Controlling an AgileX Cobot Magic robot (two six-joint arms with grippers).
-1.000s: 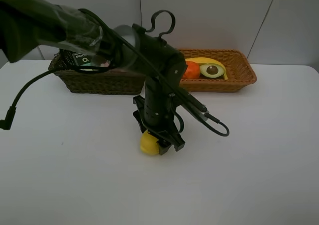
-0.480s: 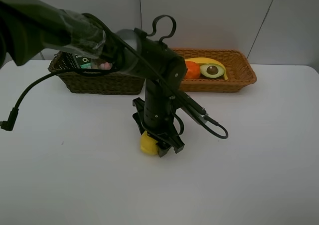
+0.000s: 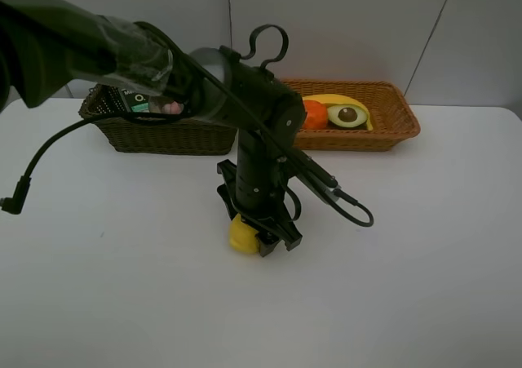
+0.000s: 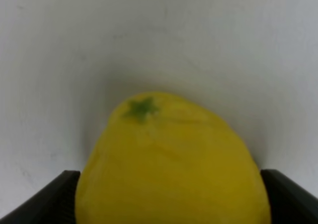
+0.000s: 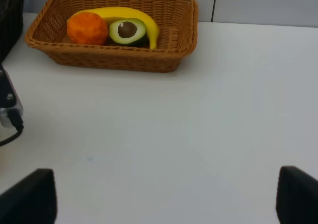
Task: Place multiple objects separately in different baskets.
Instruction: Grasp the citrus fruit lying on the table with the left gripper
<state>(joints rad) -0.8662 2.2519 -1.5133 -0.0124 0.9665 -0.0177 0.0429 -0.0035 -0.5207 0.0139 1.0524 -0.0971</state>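
1. The lemon (image 3: 240, 234) lies on the white table (image 3: 408, 286), well in front of both baskets and nearer the camera than anything else on the table. It serves here as the landmark.
2. The left gripper (image 3: 259, 236) is down over the lemon. In the left wrist view the lemon (image 4: 171, 162) fills the space between the two dark fingertips (image 4: 47, 199), one at each side and touching or very nearly touching it, so the gripper is clamped around the lemon or on the point of it. The fruit's green stem mark is in plain sight of the wrist camera.
3. A black cable (image 3: 347, 207) loops out from the arm, just right of the lemon.
4. Behind the lemon and to the right stands the orange-tan basket (image 3: 395, 127). It holds the orange (image 3: 315, 113), the halved avocado (image 3: 347, 115) with its cut face up, and the banana (image 3: 330, 100) curving behind them.
5. Behind the lemon and to the left stands the dark basket (image 3: 163, 135), partly hidden by the arm; its contents cannot be made out clearly.
6. The right gripper (image 5: 164, 199) is over bare table, far from the lemon, fingertips (image 5: 30, 196) spread wide with nothing between them.
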